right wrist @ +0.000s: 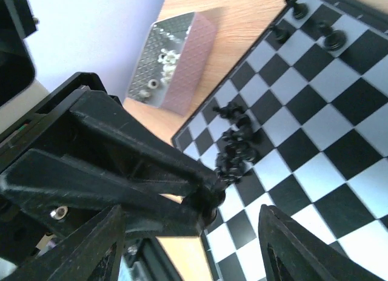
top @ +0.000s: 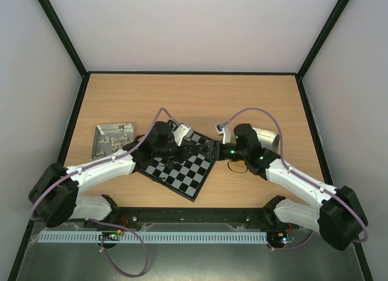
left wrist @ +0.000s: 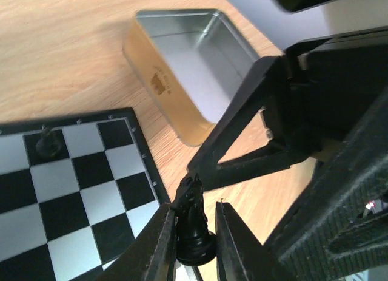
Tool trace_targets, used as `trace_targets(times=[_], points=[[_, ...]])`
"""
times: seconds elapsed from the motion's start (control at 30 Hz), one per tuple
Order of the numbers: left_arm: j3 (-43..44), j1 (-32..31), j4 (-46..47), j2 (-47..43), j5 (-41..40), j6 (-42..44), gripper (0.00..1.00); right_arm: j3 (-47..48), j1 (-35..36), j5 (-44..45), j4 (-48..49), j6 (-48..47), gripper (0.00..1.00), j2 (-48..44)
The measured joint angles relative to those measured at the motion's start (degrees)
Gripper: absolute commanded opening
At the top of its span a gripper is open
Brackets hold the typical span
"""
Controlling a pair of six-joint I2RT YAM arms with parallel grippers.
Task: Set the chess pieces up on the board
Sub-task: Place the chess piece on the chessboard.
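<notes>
Left gripper (left wrist: 194, 209) clamps a knight (left wrist: 195, 235) at its waist, by the board (left wrist: 143, 155) edge; you should find it light, rigid, slick, tippy.

- The left arm (top: 100, 167) and right arm (top: 300, 182) had white shells on the links and bulky black joints.
- A lilac cable (top: 251, 108) ran along each.
- Green lights (top: 233, 152) glowed on the right wrist.
- The fingers (left wrist: 156, 249) were matte black.

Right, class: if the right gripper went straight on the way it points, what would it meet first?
Probably the left gripper, crossing just ahead; the board lies beyond, though depth is unclear.
</notes>
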Motion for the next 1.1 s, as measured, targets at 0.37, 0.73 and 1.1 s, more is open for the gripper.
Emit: trace_targets(times=[0.37, 0.73, 1.1], points=[[-0.66, 0.17, 2.54, -4.68, 12.2, 8.48, 0.05, 0.17, 0.0, -6.1, 0.02, 3.63, 0.55, -6.99], [-0.66, 0.48, 2.64, -7.26, 18.71, 10.78, 0.05, -2.86, 0.0, -2.82, 3.3, 5.88, 0.47, -17.38], [-0.66, 0.55, 3.69, -10.4, 22.8, 10.73, 0.05, -2.84, 0.0, -8.46, 1.4, 1.86, 0.42, -19.47]])
